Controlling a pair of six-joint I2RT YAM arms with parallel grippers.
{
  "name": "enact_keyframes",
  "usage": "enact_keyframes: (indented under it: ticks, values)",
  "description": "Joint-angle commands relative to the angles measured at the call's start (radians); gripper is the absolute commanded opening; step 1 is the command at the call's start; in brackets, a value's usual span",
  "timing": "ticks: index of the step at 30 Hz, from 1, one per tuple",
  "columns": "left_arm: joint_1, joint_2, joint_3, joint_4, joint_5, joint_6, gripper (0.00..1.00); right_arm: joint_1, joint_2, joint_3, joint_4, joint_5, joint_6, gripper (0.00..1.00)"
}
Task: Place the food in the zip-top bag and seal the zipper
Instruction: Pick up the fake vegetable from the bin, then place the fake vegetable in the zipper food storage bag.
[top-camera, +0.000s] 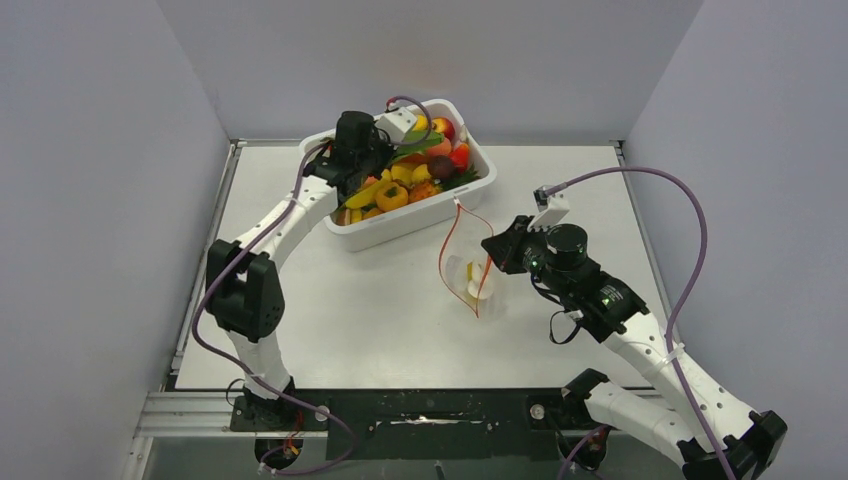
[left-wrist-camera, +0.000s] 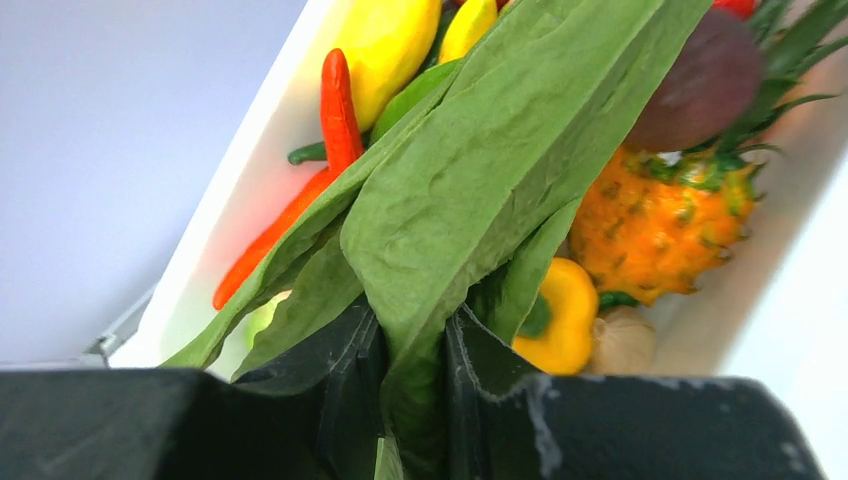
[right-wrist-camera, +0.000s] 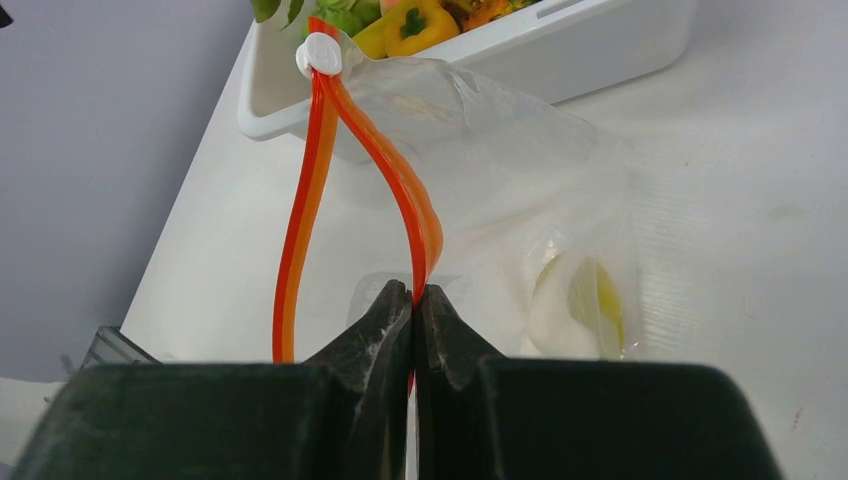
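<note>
One tub, one zip-top bag

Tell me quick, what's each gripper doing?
Left gripper: closed on the long green leaf.
Right gripper: closed on the thin red-orange zipper strip of the clear plastic bag.

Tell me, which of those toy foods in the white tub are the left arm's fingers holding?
The long green leaf: it is pinched between the left fingers. The red chilli, yellow pepper and spiky orange fruit lie loose beside it.
</note>
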Motion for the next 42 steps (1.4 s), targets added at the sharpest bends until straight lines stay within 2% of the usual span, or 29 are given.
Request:
enact_keyframes:
  ticks: [1, 9, 13, 16, 19, 23, 32, 42]
  values:
    - [0.006, -0.145, -0.015, -0.011, 0.072, -0.167, 0.17, 0.009, -0.017, 0.031, 0.071, 0.044, 0.015, 0.00]
    - [0.008, -0.313, -0.135, -0.063, 0.162, -0.285, 0.17, 0.007, 0.002, 0.056, 0.053, 0.087, -0.016, 0.00]
    - [-0.009, -0.451, -0.237, -0.057, 0.222, -0.240, 0.17, 0.001, 0.016, 0.089, 0.012, 0.165, -0.047, 0.00]
    - [-0.047, -0.554, -0.341, -0.027, 0.203, -0.164, 0.17, -0.003, 0.041, 0.125, -0.024, 0.185, -0.045, 0.00]
    - [-0.109, -0.644, -0.422, 0.013, 0.163, -0.065, 0.17, -0.007, 0.061, 0.146, -0.033, 0.166, -0.030, 0.00]
    - [-0.248, -0.716, -0.490, 0.030, 0.054, 0.088, 0.17, -0.009, 0.077, 0.148, -0.016, 0.109, 0.009, 0.00]
    - [-0.478, -0.722, -0.513, -0.017, -0.277, 0.253, 0.16, -0.009, 0.117, 0.146, -0.028, 0.058, 0.077, 0.00]
    - [-0.541, -0.687, -0.511, -0.063, -0.446, 0.341, 0.14, -0.010, 0.143, 0.166, -0.021, 0.061, 0.089, 0.00]
